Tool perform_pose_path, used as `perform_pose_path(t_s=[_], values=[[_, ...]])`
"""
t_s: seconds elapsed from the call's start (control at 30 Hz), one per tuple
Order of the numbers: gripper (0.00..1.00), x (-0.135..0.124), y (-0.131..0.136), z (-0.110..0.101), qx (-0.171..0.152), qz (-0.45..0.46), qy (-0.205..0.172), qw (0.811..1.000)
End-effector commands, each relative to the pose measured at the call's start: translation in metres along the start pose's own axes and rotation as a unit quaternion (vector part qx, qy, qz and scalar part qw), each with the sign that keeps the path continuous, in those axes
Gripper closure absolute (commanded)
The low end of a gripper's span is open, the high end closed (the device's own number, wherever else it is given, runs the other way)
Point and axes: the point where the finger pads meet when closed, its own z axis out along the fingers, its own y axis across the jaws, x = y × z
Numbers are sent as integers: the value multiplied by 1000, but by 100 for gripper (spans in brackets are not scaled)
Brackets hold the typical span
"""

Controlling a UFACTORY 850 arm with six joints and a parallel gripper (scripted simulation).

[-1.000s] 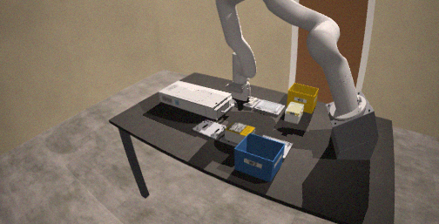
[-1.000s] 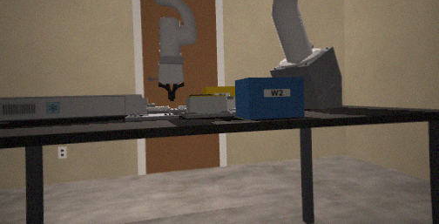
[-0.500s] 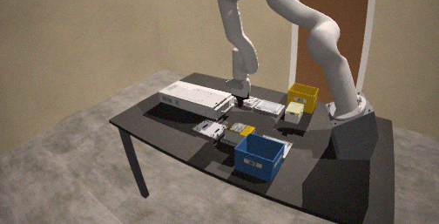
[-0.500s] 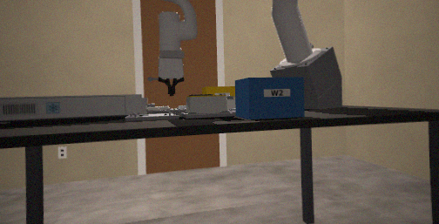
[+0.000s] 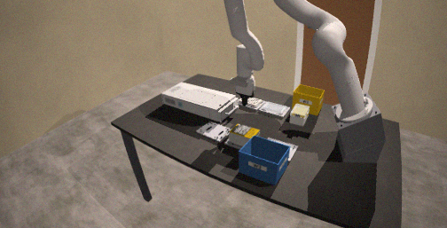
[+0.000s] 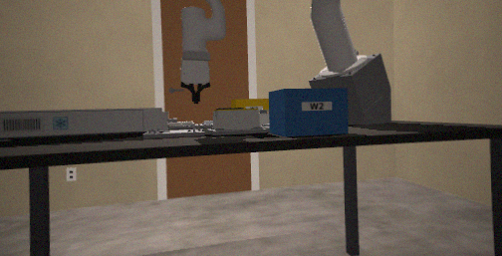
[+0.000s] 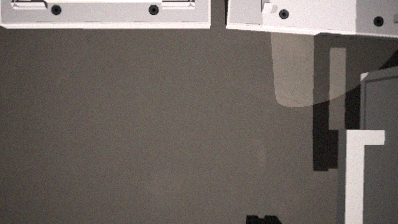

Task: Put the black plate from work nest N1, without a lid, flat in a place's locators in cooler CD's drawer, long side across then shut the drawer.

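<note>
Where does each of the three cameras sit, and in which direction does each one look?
Top: high beyond the bench's front corner, looking down at the cooler; the whole arm shows.
Exterior: low at bench height, looking sideways past the blue bin; the arm and the shut, empty hand show.
Wrist: on the arm, looking straight down at the bench top; only fingertips show.
Top and exterior share the cooler, blue bin and hand.

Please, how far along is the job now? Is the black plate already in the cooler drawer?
Nothing looks finished yet. The gripper hangs above the bench by the front end of the cooler with its fingers shut on nothing, so no plate is in hand. I cannot tell whether the drawer is open, nor pick out the plate. Left: lay the plate in the drawer, then shut it fully.
</note>
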Motion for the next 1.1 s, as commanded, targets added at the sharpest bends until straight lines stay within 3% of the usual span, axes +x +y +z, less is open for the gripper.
perform_pose_path(t_s=[0.0, 0.7, 1.07], values=[[100, 0, 1, -10, 1, 0, 1, 1000], [100, 0, 1, -41, 1, 0, 1, 1000], [100, 0, 1, -41, 1, 0, 1, 1000]])
